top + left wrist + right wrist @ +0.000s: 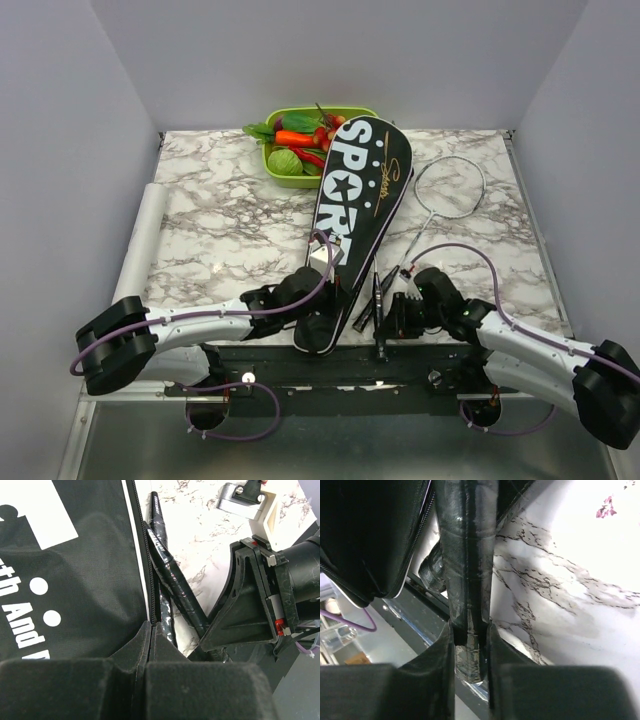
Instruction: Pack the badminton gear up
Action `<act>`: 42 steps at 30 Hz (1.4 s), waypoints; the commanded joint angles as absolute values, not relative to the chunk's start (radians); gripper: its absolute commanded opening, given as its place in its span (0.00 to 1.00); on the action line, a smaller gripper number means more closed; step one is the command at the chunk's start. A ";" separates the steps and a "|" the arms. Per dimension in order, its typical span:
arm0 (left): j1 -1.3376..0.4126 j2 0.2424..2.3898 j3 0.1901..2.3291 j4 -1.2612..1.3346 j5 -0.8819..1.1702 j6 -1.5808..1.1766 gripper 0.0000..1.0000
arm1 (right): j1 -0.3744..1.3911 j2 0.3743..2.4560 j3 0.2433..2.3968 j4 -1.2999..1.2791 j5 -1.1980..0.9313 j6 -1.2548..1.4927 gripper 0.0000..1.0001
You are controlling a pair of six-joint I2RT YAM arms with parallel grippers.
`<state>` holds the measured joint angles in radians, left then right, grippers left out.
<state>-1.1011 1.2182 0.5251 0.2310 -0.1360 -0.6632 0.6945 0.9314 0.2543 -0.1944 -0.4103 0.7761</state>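
Loading step at centre of bench's near edge: long black racket-shaped fabric bag lettered "SPORT" (355, 190) pinched at zip edge by left gripper (151, 627); thin silver-framed racket (467, 555) clamped at black handle by right gripper (471, 639). Next move judged: bag mouth lifted apart, handle slid inside.

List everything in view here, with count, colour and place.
Bag: one, black with white SPORT lettering, mid-table.
Rackets: two black handles beside the bag's near end; one silver head shows, right of the bag.
Tray: one, green, far edge, holding red and green toy vegetables.
Roll: one, white, left table edge.
Table: one, white marbled.
Left gripper: black, shut on the bag's zip edge.
Right gripper: black, shut on a racket handle.
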 commanded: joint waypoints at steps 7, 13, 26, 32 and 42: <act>-1.095 1.206 0.512 0.288 -0.081 -0.678 0.00 | 0.698 0.888 0.365 -0.178 -0.362 0.857 0.05; -1.097 1.195 0.508 0.302 -0.054 -0.696 0.00 | 0.707 0.975 0.383 -0.009 -0.377 0.933 0.01; -1.095 1.230 0.494 0.367 -0.017 -0.726 0.00 | 0.784 1.259 0.445 0.382 -0.325 0.982 0.01; -1.097 1.232 0.454 0.414 -0.003 -0.745 0.00 | 0.788 1.342 0.471 0.514 -0.322 0.957 0.00; -1.097 1.239 0.318 0.646 0.040 -0.824 0.21 | 0.790 1.503 0.459 0.658 -0.301 0.951 0.00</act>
<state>-1.0641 1.2270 0.3542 0.5636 -0.1303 -0.7544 0.8131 1.4612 0.4110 0.4034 -0.4103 0.9901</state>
